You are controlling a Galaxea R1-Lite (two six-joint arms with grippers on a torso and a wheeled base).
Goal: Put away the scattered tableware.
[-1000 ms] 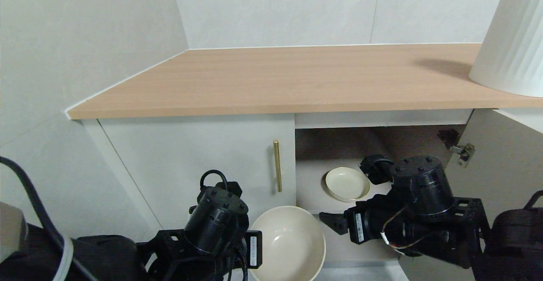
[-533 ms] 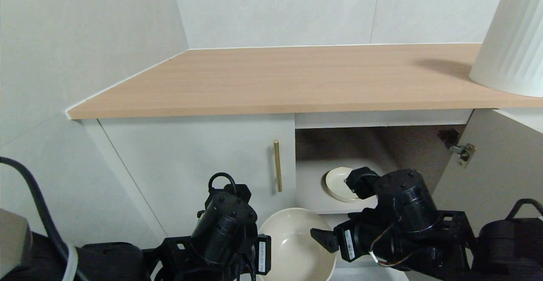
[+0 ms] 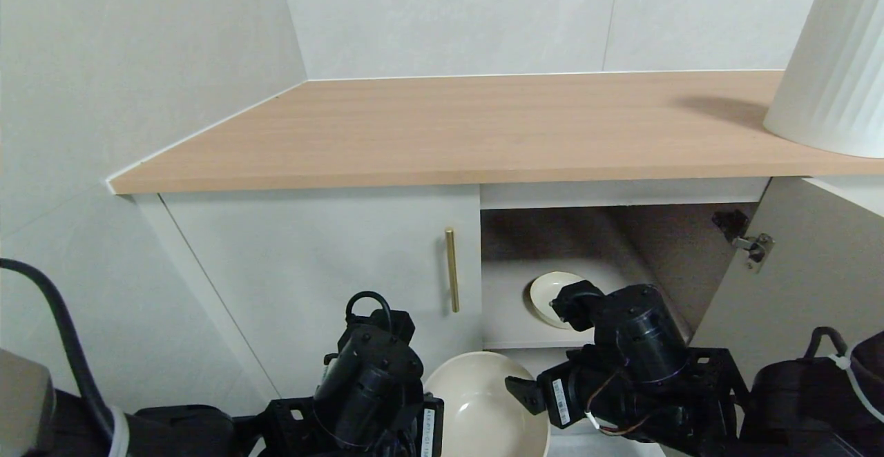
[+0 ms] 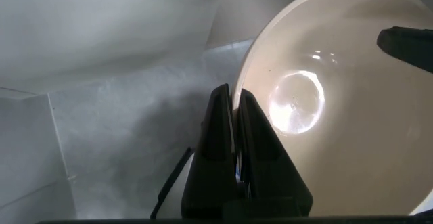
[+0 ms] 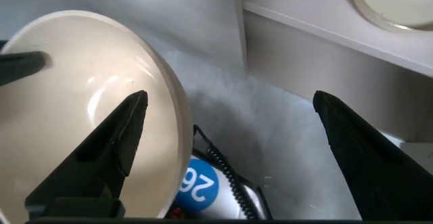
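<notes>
Glossy, round cream bowl (image 3: 476, 409) low before open cabinet (image 3: 311, 270), thin rim clenched in left tool (image 4: 233, 126). Right tool (image 5: 229, 102) released, spread just beside bowl. Small shallow cream plate (image 3: 542, 293) flat on smooth white shelf (image 3: 504, 315) inside.

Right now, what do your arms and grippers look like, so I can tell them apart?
Both arms are matte black. The left arm has a round, bolted wrist housing, a black cable loop above it and a white label. The right arm is alike, with thin red and white wires and a white tag. The left gripper and right gripper have slim black wedge-shaped fingers.
</notes>
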